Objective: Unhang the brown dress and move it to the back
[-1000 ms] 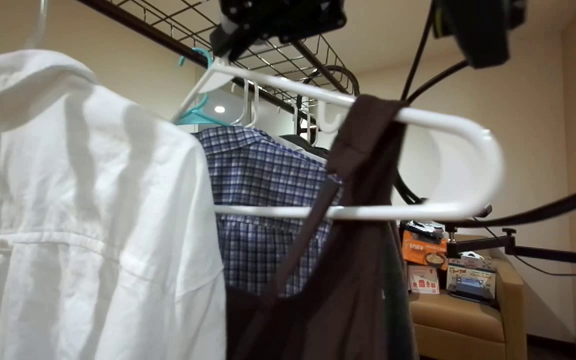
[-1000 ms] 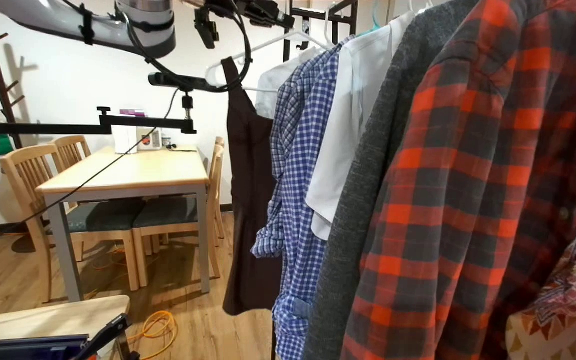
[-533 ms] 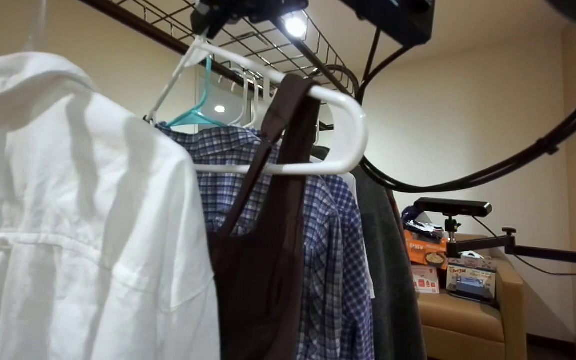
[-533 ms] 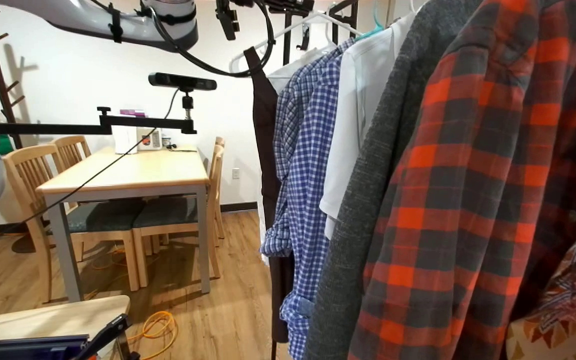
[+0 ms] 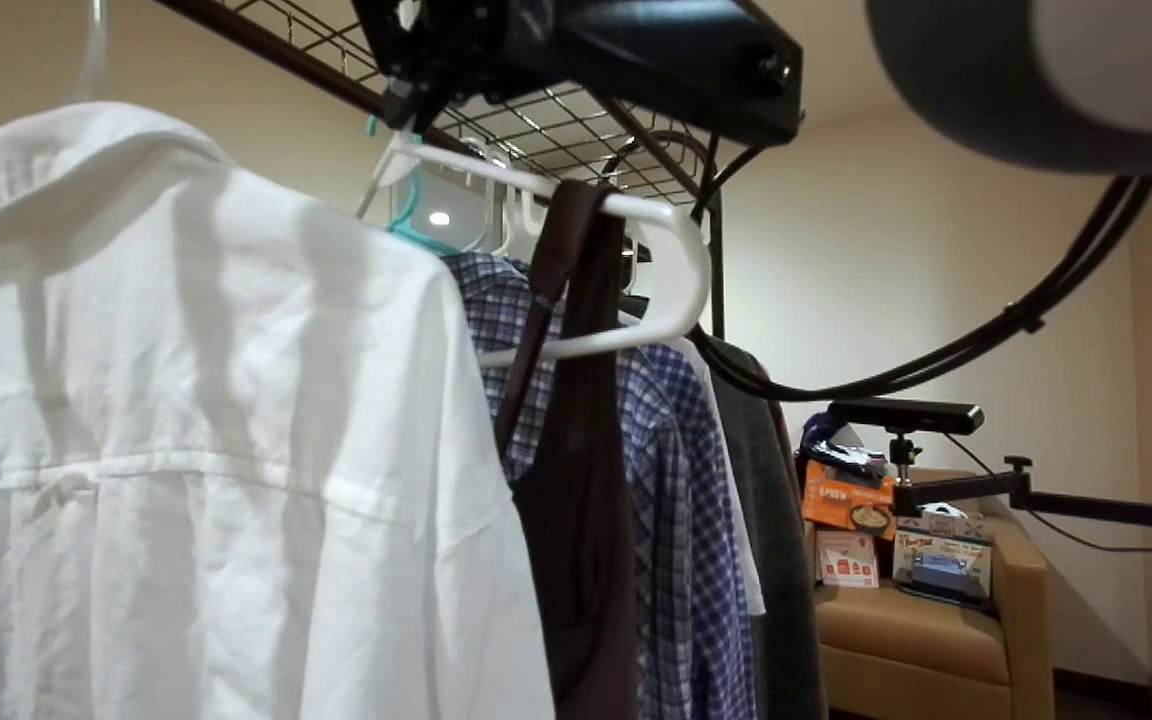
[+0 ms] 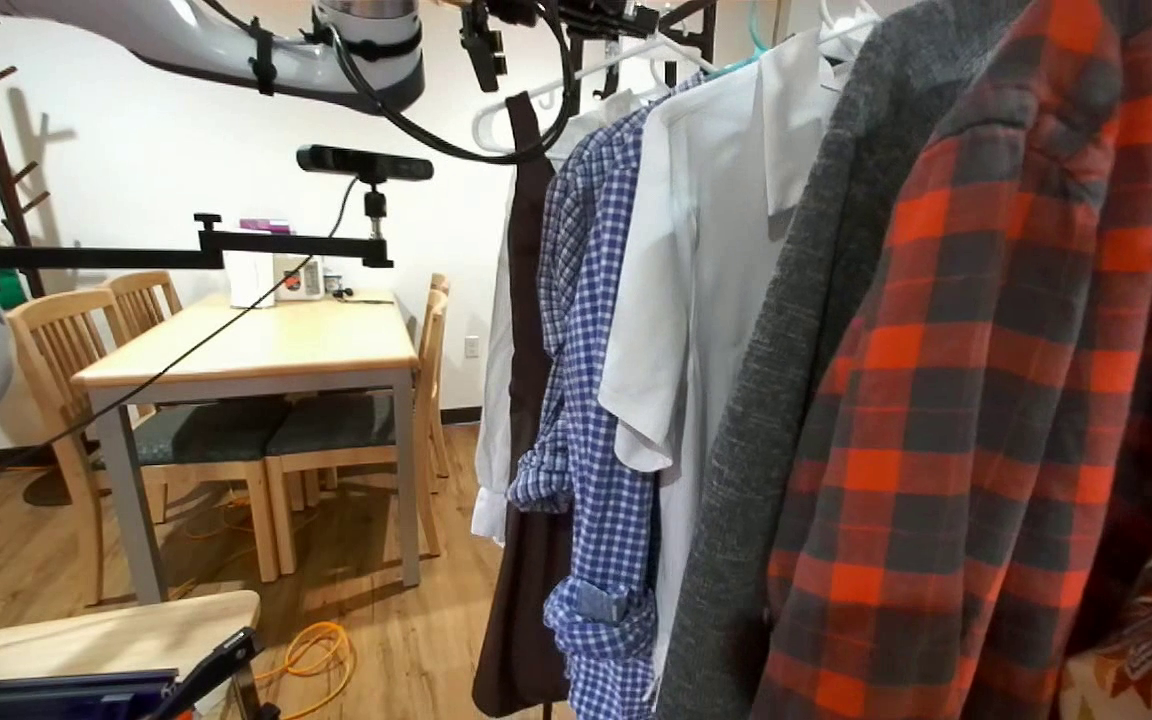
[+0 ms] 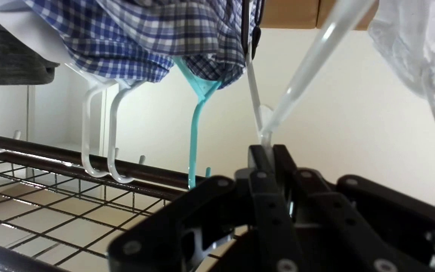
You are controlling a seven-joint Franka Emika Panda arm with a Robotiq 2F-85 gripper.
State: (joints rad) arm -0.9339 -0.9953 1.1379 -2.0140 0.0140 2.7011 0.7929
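You have the gripper [image 7: 269, 152] pinched on the white hanger [image 7: 303, 77], its brown dress [image 5: 581, 530] between white shirt [image 5: 236, 400] and plaid shirt [image 5: 661, 470] below the edge of the rail [image 7: 159, 179]; grasp looks done, unhooking can't be confirmed, placing at the back seems left.

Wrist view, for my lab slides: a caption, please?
Gripper shut on a white hanger, with a turquoise hanger hooked on the dark rail.

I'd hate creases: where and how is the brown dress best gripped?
Probably by its white hanger, at the neck where the jaws are shut: a narrow stem clear of the dress. Approach over the exposed shoulder end, since white shirt and plaid shirt flank it.
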